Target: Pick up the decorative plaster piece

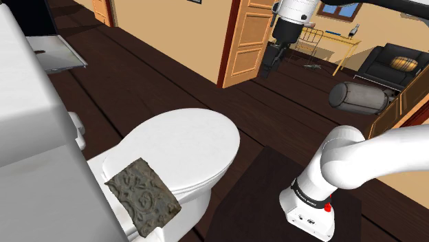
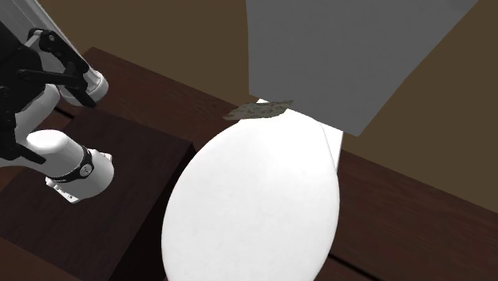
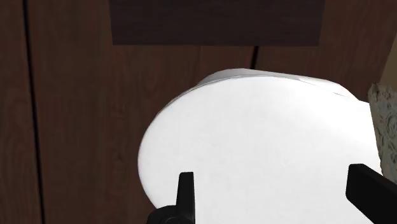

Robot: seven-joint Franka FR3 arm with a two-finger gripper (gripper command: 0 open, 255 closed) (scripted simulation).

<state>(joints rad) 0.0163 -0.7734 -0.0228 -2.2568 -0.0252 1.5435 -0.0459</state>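
At the back of the white toilet lid (image 1: pixel 185 148), near the tank (image 1: pixel 34 172), the grey patterned plaster piece (image 1: pixel 143 196) is seen lying. It is judged stiff, rough and brittle, so two opposite edges should be taken gently. The tool (image 3: pixel 273 178) is held open, empty, well above the lid.

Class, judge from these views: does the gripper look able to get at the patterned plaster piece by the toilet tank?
Probably yes. The gripper hangs open above the toilet lid, and nothing covers the plaster piece; the tank close beside it may crowd the approach.
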